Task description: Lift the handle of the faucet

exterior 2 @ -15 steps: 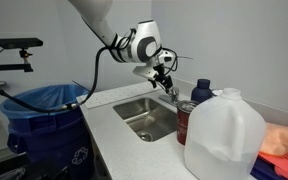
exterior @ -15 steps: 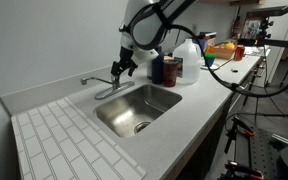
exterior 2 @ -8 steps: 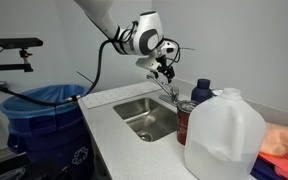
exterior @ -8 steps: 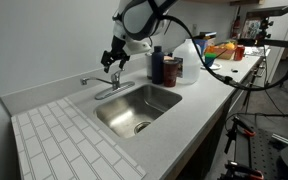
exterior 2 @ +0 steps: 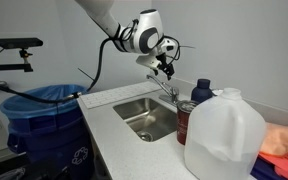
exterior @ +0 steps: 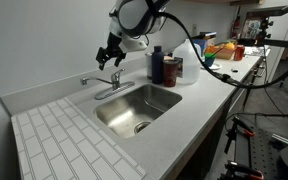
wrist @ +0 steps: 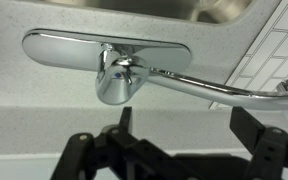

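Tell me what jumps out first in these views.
The chrome faucet fills the wrist view, with the open end effector poised short of it. In an exterior view a steel sink sits below the faucet; in an exterior view a big translucent jug crowds the foreground.

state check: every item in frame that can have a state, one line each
gripper: open, holding nothing, above the faucet
handle: not gripped; raised or down, cannot tell
faucet: no water seen running
sink: basin empty
dark bottle: upright, cap on
jug: upright, cap on
bin: no lid, blue liner in
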You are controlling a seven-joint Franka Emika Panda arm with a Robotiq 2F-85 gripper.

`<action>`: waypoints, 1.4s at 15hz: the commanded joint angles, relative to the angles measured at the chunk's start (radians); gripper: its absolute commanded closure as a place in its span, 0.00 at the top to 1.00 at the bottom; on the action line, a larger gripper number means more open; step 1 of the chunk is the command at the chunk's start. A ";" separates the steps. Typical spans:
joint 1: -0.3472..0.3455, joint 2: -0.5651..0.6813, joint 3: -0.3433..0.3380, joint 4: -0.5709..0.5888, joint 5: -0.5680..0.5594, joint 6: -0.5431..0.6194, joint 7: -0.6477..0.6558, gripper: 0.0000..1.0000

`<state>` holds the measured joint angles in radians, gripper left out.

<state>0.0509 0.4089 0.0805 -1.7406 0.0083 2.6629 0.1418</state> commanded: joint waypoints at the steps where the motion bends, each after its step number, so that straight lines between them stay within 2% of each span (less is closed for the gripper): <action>1: 0.001 -0.011 0.008 0.011 0.034 -0.033 -0.052 1.00; 2: 0.003 -0.013 0.002 0.006 0.021 -0.026 -0.060 1.00; 4: -0.047 -0.011 0.068 0.002 0.105 -0.016 -0.180 1.00; 6: -0.094 -0.011 0.138 0.010 0.217 -0.059 -0.301 1.00; 8: -0.115 -0.019 0.164 0.014 0.285 -0.127 -0.367 1.00; 9: -0.115 -0.024 0.161 0.015 0.299 -0.171 -0.378 1.00; 14: -0.082 -0.066 0.079 0.005 0.225 -0.309 -0.336 1.00; 21: -0.067 -0.063 0.042 0.026 0.164 -0.384 -0.333 1.00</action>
<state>-0.0341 0.3516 0.1440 -1.7306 0.1964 2.3301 -0.1895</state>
